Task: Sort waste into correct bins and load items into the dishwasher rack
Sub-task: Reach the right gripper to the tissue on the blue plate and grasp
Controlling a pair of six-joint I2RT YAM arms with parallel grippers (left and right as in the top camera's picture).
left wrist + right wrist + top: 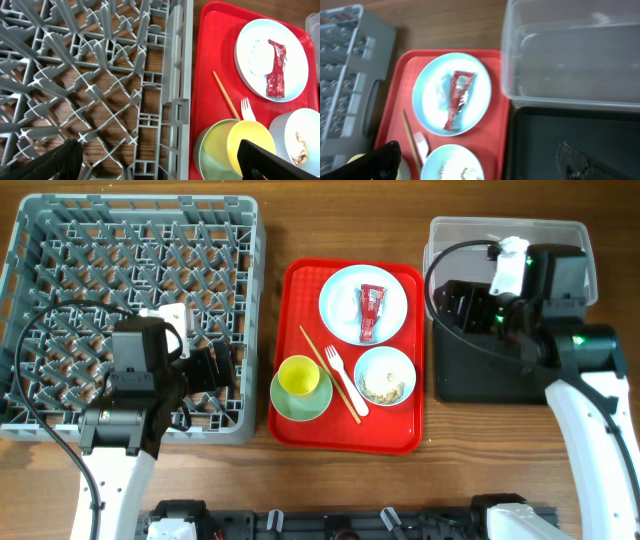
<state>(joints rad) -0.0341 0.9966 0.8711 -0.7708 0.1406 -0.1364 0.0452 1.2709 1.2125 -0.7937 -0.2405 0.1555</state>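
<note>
The grey dishwasher rack (130, 240) stands at the left. The red wrapper (371, 313) and white tissue (343, 302) lie on the round plate (390, 285). The blue bowl (385, 358) holds rice crumbs (383, 388). The yellow cup (299, 376) stands on the green saucer (300, 408). The fork (345, 380) and wooden stick (325, 365) lie between them. The clear tub (470, 230) and black tray (480, 380) are at the right. My left gripper (215, 367) is open and empty over the rack's front right (165, 162). My right gripper (462, 305) is open and empty over the black tray's back left (477, 162).
The plate, bowl, cup, saucer, fork and stick all rest on a flat red tray (295, 290) in the middle, between the rack and the bins. Bare wooden table (340, 220) shows behind the tray and along the front edge.
</note>
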